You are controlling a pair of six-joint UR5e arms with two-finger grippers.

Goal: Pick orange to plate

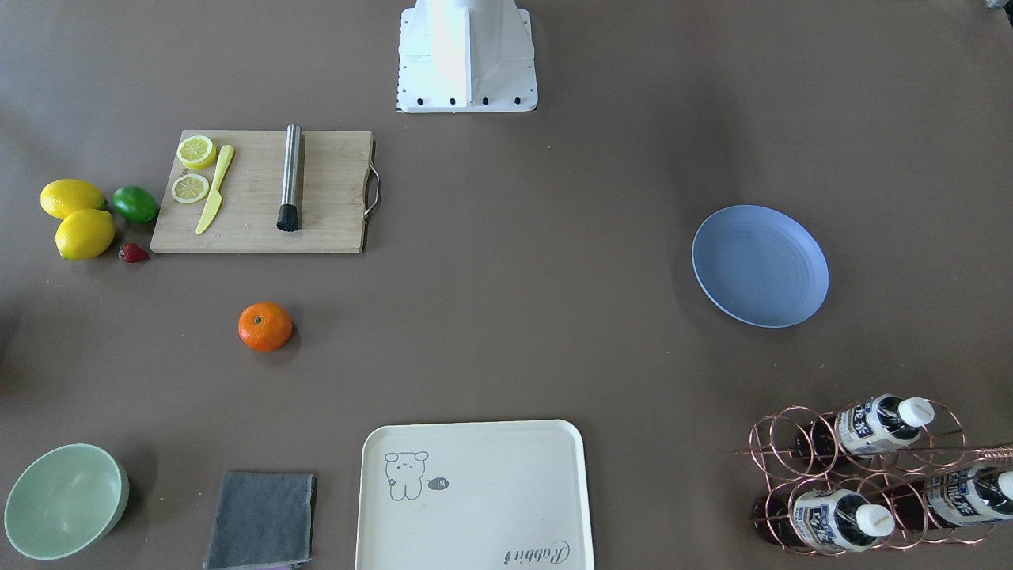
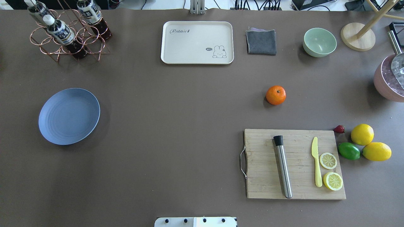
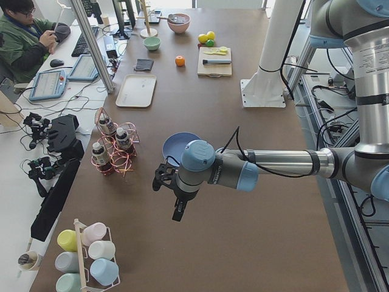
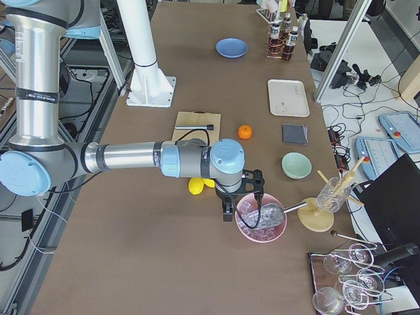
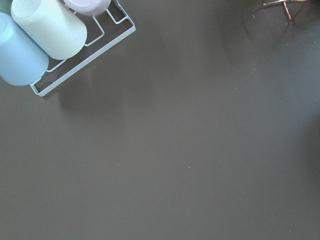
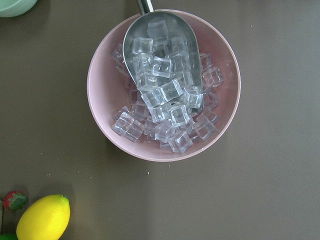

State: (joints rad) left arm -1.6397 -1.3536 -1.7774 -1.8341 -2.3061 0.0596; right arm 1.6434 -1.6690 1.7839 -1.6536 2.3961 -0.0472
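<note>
Brown and smooth, the table (image 2: 176, 126) fills the view from above. At the far left corner stands a copper wire rack (image 2: 63, 47) with bottles lying in it. Nearer the robot lies the plate (image 2: 69, 116), round, flat and blue, with faint rings. In the middle at the back sits a cream tray (image 2: 197, 42) with soft corners, and next to it a folded grey cloth (image 2: 261, 41). The orange (image 2: 276, 95) is small, round and bright, with a dark dot on top. It sits alone on the bare table, right of the middle and well apart from the plate. Behind it is a pale green bowl (image 2: 319, 42). In front of it lies a wooden board (image 2: 262, 164) with a metal rod, a yellow knife and two lemon slices. At the far right lie two lemons (image 2: 362, 134) and a lime (image 2: 349, 151).

The left gripper (image 3: 178, 214) hangs over bare table beyond the plate, far from the orange. The right gripper (image 4: 239, 200) hangs over a pink bowl (image 6: 92, 90) full of clear ice cubes, also away from the orange. Both show only from the side, but their fingers are apart.
</note>
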